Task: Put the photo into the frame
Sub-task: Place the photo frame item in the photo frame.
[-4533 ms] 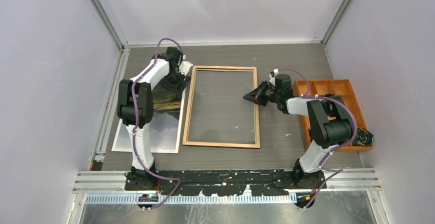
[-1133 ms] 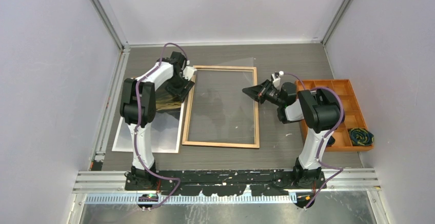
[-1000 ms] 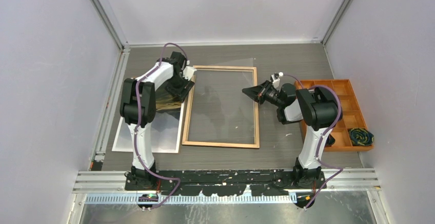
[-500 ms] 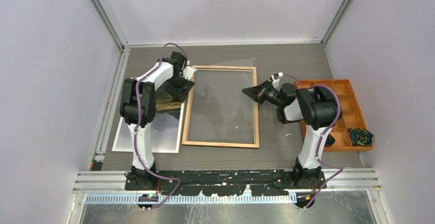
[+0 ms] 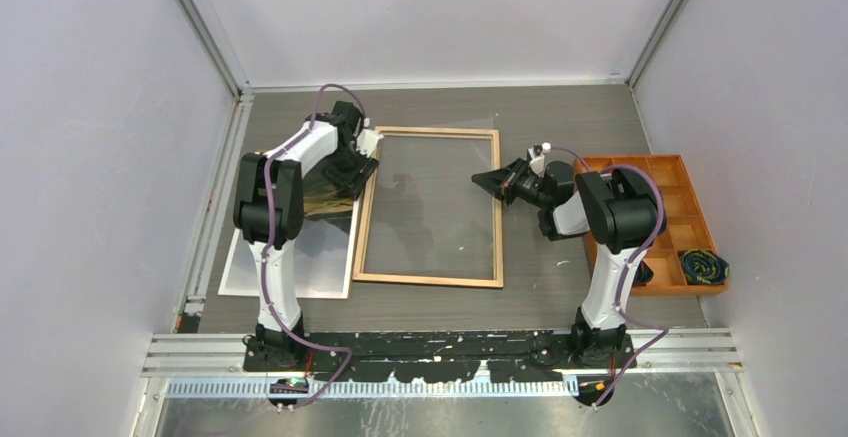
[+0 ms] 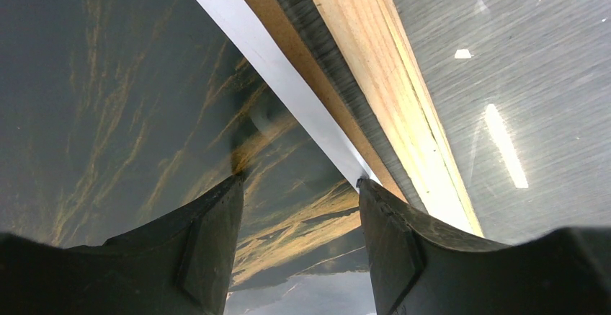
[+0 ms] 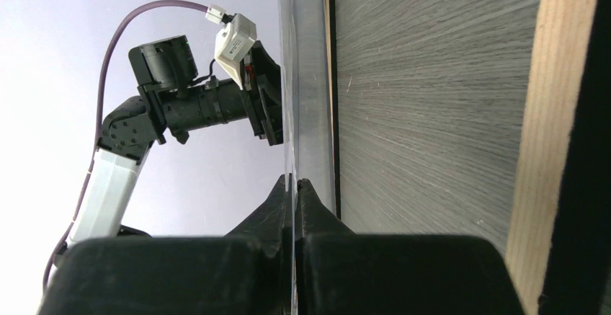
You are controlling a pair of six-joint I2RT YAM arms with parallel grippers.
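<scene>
Since the first look, the right arm has swung round, and one side of the clear sheet (image 7: pixel 306 77) has come up off the frame (image 5: pixel 430 279). In the last second almost nothing has moved.

The right fingers (image 5: pixel 492 178) are pressed tight together on the thin edge of the clear sheet. They hold it tipped up over the right side of the frame.

The left fingers (image 5: pixel 358 171) are apart and hold nothing. They hang low over the dark part of the photo (image 5: pixel 320 247), near the top left corner of the frame. One tip is right by the photo's white edge. I cannot tell if the tips touch the photo.

The photo lies flat on the worktop (image 5: pixel 560 117), picture side up, just to the left of the frame and not in it. A brown board (image 6: pixel 288 48) peeks out from under its edge. The frame lies flat in the middle with its light wood side up.
</scene>
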